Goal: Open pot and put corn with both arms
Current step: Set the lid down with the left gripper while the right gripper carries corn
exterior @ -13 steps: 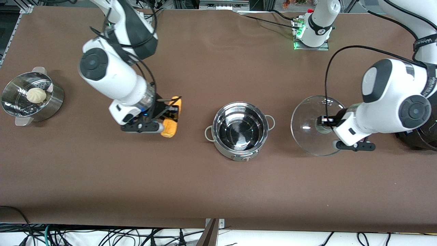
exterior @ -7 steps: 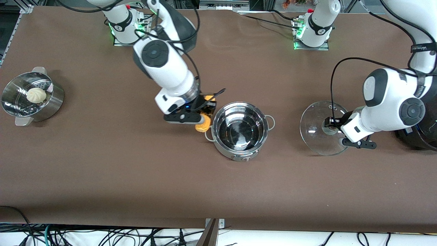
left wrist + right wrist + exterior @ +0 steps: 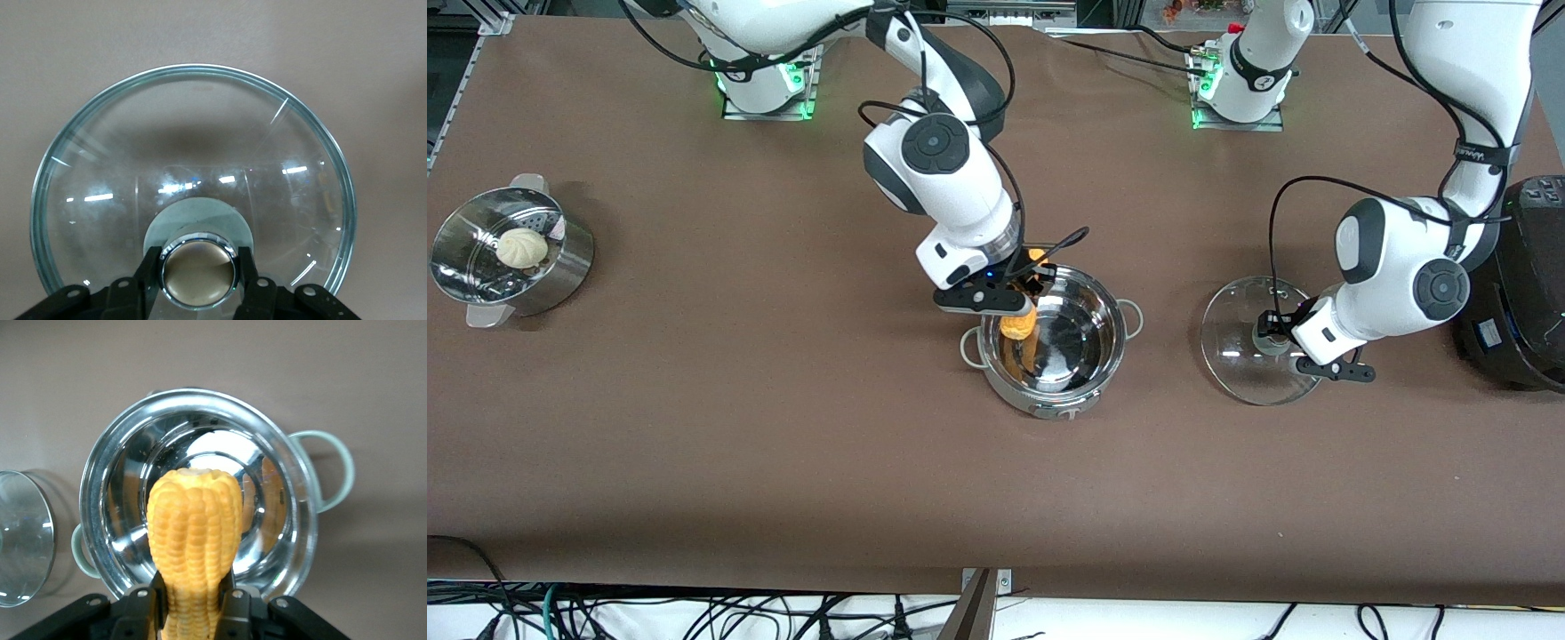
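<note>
The shiny steel pot [image 3: 1107, 307] stands open mid-table, and it is empty inside [image 3: 293, 487]. My right gripper [image 3: 1016, 300] is shut on the yellow-orange corn [image 3: 1019, 325], holding it over the pot's mouth on the side toward the right arm's end. In the right wrist view the corn [image 3: 195, 527] points down into the pot from between my right gripper [image 3: 193, 603] fingers. My left gripper [image 3: 1270, 341] is shut on the tan-topped knob [image 3: 198, 277] of the glass lid [image 3: 1238, 360]. It holds the lid [image 3: 193, 147] low over the table, beside the pot toward the left arm's end.
A perforated steamer basket [image 3: 569, 267] with a pale bun [image 3: 522, 247] sits at the right arm's end of the table. A black rounded cooker [image 3: 1525, 293] stands at the left arm's end, close to the left arm's wrist.
My right arm has carried the corn from above the bare table to over the pot's mouth. My left gripper has moved clearly lower with the lid still in it.
</note>
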You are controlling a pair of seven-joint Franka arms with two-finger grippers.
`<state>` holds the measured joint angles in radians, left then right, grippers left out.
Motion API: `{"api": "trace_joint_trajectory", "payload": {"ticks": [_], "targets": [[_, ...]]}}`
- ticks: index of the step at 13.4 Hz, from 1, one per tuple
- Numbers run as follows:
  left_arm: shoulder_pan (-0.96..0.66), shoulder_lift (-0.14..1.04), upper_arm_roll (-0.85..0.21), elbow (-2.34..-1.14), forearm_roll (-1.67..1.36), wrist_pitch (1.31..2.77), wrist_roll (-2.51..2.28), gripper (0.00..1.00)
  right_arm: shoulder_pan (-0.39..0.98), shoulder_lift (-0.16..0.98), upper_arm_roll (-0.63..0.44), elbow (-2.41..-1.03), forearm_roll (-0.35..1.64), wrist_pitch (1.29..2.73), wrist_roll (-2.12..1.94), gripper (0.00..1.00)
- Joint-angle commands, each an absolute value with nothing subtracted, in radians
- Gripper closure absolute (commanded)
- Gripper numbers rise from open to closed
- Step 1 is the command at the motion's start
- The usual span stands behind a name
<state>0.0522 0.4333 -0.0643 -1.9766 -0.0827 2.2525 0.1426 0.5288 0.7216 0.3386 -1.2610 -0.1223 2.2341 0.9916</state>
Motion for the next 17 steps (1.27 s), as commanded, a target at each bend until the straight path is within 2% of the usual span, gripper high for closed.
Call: {"api": "trace_joint_trajectory", "payload": {"ticks": [1, 3, 4, 5, 6, 7, 13, 15, 16, 17], "targets": [[0.080, 0.445, -0.077, -2.003, -0.063, 2.302, 0.158, 1.00, 0.578, 0.790, 0.307, -1.164, -0.144, 2.230, 1.012, 0.68], [0.090, 0.466, -0.077, -2.003, -0.063, 2.307, 0.158, 1.00, 0.591, 0.824, 0.305, -1.138, -0.144, 2.233, 1.014, 0.68], [0.091, 0.468, -0.077, -2.003, -0.064, 2.307, 0.158, 0.97, 0.598, 0.837, 0.302, -1.125, -0.144, 2.233, 1.014, 0.68], [0.091, 0.469, -0.077, -2.002, -0.064, 2.307, 0.156, 0.75, 0.601, 0.848, 0.292, -1.117, -0.144, 2.235, 1.014, 0.68], [0.092, 0.469, -0.077, -2.002, -0.067, 2.307, 0.155, 0.19, 0.604, 0.851, 0.287, -1.117, -0.144, 2.253, 1.012, 0.68], [0.098, 0.466, -0.077, -1.993, -0.072, 2.295, 0.149, 0.00, 0.604, 0.854, 0.276, -1.117, -0.144, 2.273, 1.009, 0.68], [0.104, 0.315, -0.071, -1.970, -0.066, 2.226, 0.149, 0.00, 0.621, 0.899, 0.267, -1.117, -0.144, 2.347, 1.014, 0.68], [0.104, 0.258, -0.068, -1.910, -0.064, 2.151, 0.146, 0.00, 0.626, 0.905, 0.267, -1.118, -0.144, 2.347, 1.011, 0.68], [0.104, 0.227, -0.067, -1.873, -0.064, 2.079, 0.138, 0.00, 0.626, 0.913, 0.267, -1.118, -0.144, 2.347, 1.011, 0.66], [0.104, 0.203, -0.058, -1.832, -0.064, 2.016, 0.137, 0.00, 0.626, 0.917, 0.267, -1.118, -0.144, 2.347, 1.012, 0.49]]}}
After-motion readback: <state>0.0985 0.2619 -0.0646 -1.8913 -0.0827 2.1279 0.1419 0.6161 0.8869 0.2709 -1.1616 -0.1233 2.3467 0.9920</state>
